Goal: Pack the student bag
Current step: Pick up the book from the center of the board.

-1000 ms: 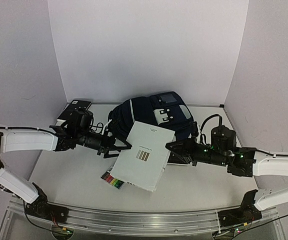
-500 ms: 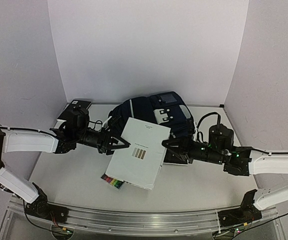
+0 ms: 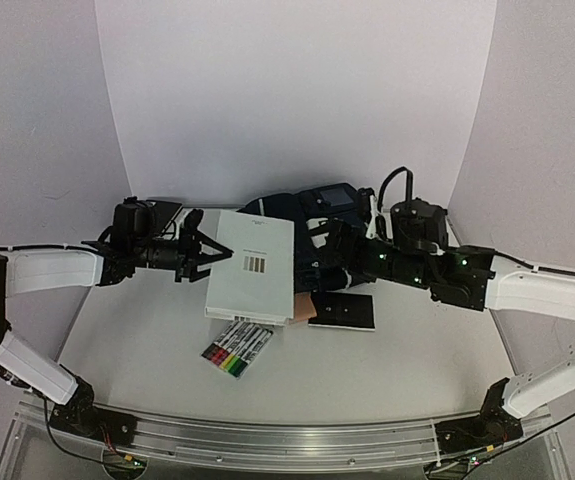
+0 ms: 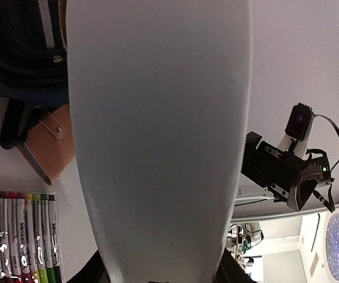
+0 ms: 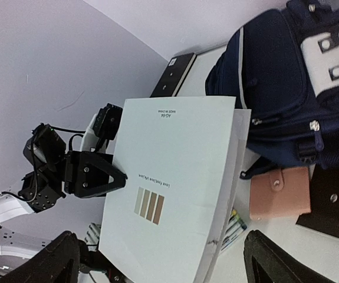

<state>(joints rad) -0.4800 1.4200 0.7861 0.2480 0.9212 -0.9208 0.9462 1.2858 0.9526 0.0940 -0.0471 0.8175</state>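
The left claw (image 3: 205, 256) grips the white paper pad (image 3: 252, 268) by its edge. The right claw (image 5: 162, 239) stands wide open, near the student bag (image 5: 275, 88).

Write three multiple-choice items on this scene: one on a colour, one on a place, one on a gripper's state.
1. What colour is the wallet beside the student bag?
A. green
B. tan
C. white

2. Where does the marker pack lie?
A. on the table, by the white pad
B. inside the student bag
C. on the wallet

3. How is the right gripper?
A. shut on the white pad
B. shut on the wallet
C. open, holding nothing

Answers:
1 B: it reads tan against the navy bag.
2 A: the pack lies flat on the table, at the near edge of the pad that the left gripper holds.
3 C: its fingers stand wide apart, clear of the pad.
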